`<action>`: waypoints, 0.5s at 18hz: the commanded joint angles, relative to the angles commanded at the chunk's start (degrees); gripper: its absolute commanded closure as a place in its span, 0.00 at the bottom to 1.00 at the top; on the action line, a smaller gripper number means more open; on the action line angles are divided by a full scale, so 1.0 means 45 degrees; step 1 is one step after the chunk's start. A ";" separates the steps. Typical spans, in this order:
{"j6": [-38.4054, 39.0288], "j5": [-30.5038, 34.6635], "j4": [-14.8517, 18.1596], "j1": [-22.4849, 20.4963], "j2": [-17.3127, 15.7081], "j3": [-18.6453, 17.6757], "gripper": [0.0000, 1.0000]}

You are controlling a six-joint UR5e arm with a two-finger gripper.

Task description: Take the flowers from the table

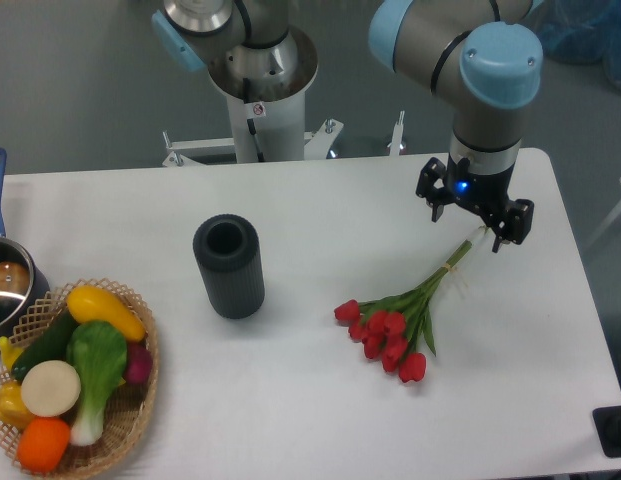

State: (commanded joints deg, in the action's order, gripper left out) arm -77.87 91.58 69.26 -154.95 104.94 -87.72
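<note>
White and smooth, the table (320, 400) with rounded corners fills most of the view, and behind it the floor is grey. Near the middle of the table stands a dark cylinder vase (229, 266), upright, with its round mouth open to the top; all other places are told from it. To the right of the vase lie the flowers (398, 322), a small bunch of red tulips flat on the table, with the red heads nearest to the vase and slightly in front of it, and the pale green stems running away from it to the right and toward the back. Over the far end of these stems, well to the right of the vase, hangs the gripper (477, 222) of the arm, pointing down, with a small blue light on its body. Its two dark fingers stand apart, high above the stem ends; they do not touch the stems. To the left of the vase and in front of it is a wicker basket (140, 400) full of vegetables, and directly left of the vase, at the table edge, a pot (5, 290) with a blue handle is partly visible. Behind the vase stands the arm's base (260, 90).
</note>
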 joint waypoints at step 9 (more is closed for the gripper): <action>0.0020 -0.0956 0.0195 -0.0350 -0.0312 -0.0059 0.00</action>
State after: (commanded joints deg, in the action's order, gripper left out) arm -77.78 87.28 70.13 -156.53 103.54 -87.98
